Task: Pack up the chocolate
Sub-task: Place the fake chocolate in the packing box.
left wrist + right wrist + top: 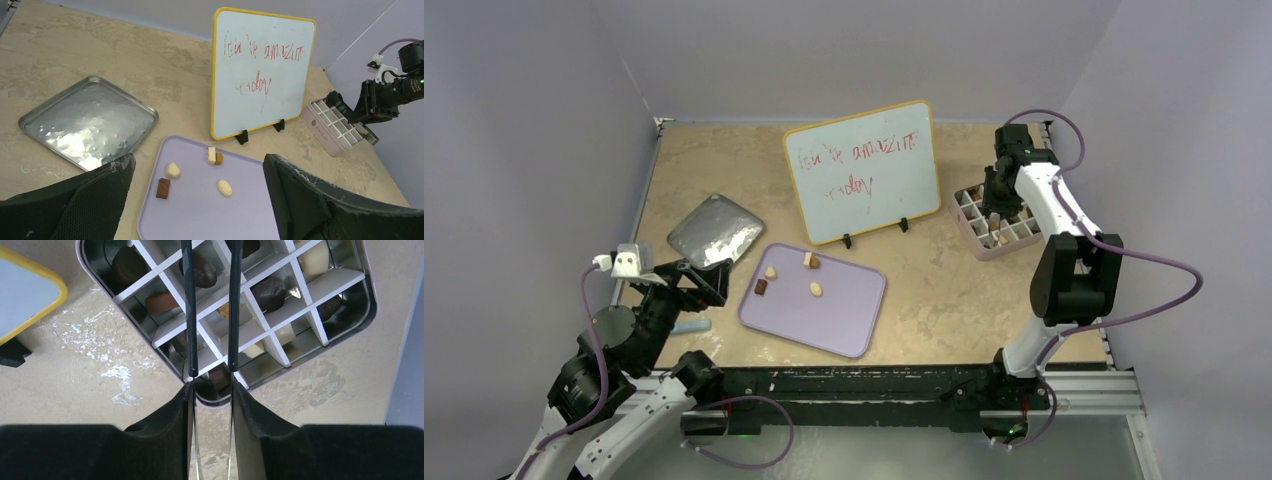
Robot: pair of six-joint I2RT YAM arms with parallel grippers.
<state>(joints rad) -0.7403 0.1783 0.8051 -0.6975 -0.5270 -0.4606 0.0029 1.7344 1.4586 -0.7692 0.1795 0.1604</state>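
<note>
Four loose pieces of chocolate [172,170] lie on the lavender tray [200,220]: a cream heart, a dark brown block [163,188], a cream-and-tan pair [214,156] and a cream oval [224,188]. The rest sit in cells of the gridded box [320,131]. The block's long axis runs roughly away from the left hand [709,278], which hangs released and spread wide just short of the tray's near-left corner. All four pieces are ahead of it, between its fingers in the wrist view. The right hand [211,371] is well apart over the box, its thin fingers narrowly parted above a brown piece [218,378] in the corner cell. I cannot tell whether they grip it. The left arm is clearly nearer the tray. A whiteboard [864,170] stands on the tabletop [944,300] between tray and box.
</note>
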